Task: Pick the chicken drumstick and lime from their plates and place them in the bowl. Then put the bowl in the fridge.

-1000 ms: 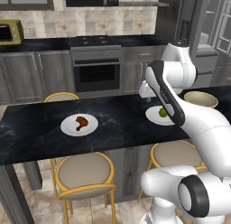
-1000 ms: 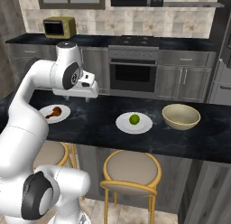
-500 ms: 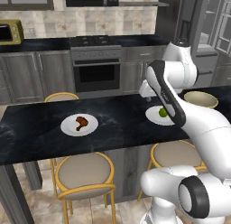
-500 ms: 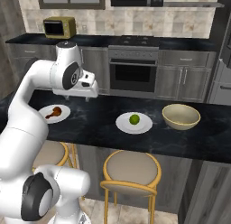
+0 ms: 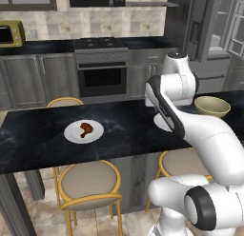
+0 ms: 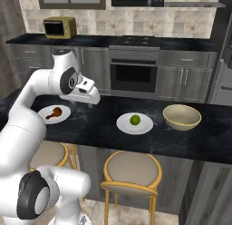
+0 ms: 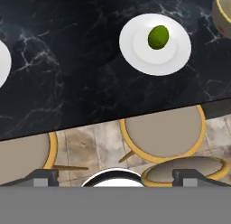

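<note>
The chicken drumstick (image 5: 86,129) (image 6: 55,112) lies on the left white plate (image 5: 71,135) (image 6: 63,116). On the other plate (image 6: 146,127) (image 7: 135,51), near the middle of the dark counter, sits the lime (image 6: 134,119) (image 7: 158,37). The tan bowl (image 5: 212,105) (image 6: 182,117) stands empty to the right of that plate. My gripper (image 6: 92,103) (image 7: 118,177) hangs above the counter between the two plates. It is open and holds nothing. My arm covers the lime in the left base view. The grey fridge (image 5: 214,35) (image 6: 225,61) stands at the right.
Round stools with yellow frames (image 6: 131,172) (image 5: 90,182) stand along the counter's near side. Behind the counter are an oven (image 6: 133,76), grey cabinets and a yellow microwave (image 6: 60,27).
The arm has shifted only slightly, and it now hides the lime in the left base view. The plates, food and bowl have not moved.
</note>
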{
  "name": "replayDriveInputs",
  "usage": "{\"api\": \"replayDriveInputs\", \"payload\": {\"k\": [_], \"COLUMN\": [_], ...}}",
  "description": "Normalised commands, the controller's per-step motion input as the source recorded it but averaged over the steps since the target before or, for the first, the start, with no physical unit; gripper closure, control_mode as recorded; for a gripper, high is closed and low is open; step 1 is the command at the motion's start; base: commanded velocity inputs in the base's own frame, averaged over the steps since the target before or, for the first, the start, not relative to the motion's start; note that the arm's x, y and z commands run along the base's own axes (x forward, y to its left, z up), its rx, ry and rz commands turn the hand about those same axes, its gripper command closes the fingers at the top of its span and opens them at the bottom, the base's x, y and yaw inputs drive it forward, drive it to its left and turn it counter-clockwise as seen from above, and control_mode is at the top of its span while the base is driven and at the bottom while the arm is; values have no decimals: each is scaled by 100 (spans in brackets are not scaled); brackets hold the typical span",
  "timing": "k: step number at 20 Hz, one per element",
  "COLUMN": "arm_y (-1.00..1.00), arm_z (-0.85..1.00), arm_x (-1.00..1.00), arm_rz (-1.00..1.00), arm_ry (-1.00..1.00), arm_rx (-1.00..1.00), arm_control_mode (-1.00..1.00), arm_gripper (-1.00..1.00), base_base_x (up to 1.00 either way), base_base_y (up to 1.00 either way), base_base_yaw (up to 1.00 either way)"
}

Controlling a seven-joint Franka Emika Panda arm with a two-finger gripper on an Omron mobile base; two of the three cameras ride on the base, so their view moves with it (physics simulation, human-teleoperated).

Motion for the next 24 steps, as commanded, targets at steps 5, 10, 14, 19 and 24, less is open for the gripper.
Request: {"api": "replayDriveInputs", "payload": {"k": [5, 10, 14, 19, 24], "arm_y": [-31, -46, -53, -64, -46], "arm_z": [-10, -6, -11, -23, -41], "arm_x": [58, 63, 50, 41, 26], "arm_rz": [-10, 1, 8, 5, 0], "arm_ry": [18, 13, 6, 2, -7], "arm_rx": [0, 4, 8, 13, 15], "arm_control_mode": [-100, -100, -100, -100, -100], "arm_gripper": [-100, -100, -100, -100, -100], "base_base_x": [0, 0, 0, 0, 0], "base_base_y": [0, 0, 0, 0, 0], "base_base_yaw": [0, 0, 0, 0, 0]}}
